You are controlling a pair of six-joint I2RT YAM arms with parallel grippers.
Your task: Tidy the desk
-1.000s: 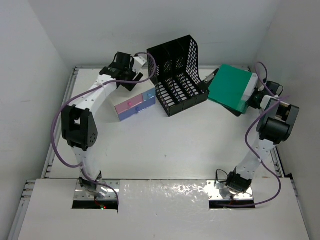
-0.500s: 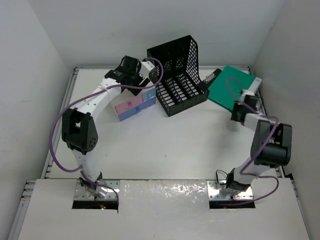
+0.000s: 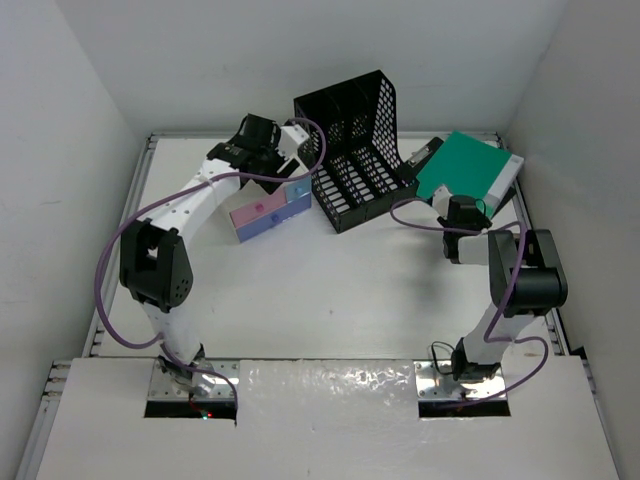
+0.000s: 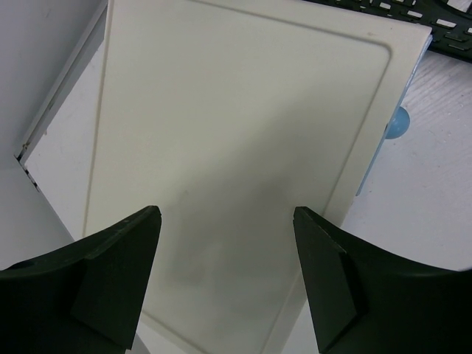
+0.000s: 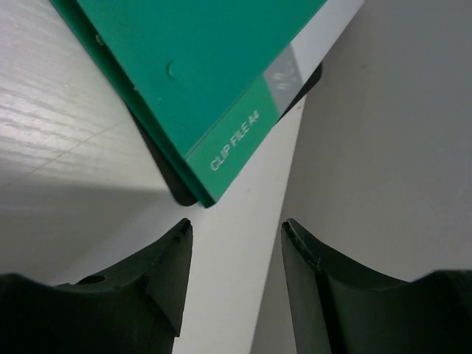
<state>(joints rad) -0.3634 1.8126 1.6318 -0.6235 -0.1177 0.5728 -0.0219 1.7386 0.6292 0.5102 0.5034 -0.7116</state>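
While one black file rack (image 3: 355, 150), one small drawer box (image 3: 268, 212) and one green folder (image 3: 470, 170) sit along its far edge, the desk (image 3: 350, 290) spreads flat, white and metal-rimmed beneath both arms. The left claw (image 4: 225, 214) hangs wide over the box's cream top. The right claw (image 5: 234, 225), parted and holding nothing, faces the folder's corner.

The desk (image 3: 340, 300) is lying bare across the middle and lower part of the top view, giving wide passage. Along the upper part, the drawer box (image 3: 262, 212), the black file rack (image 3: 355, 150) and the green clip file (image 3: 470, 170) are standing close together, blocking the way.
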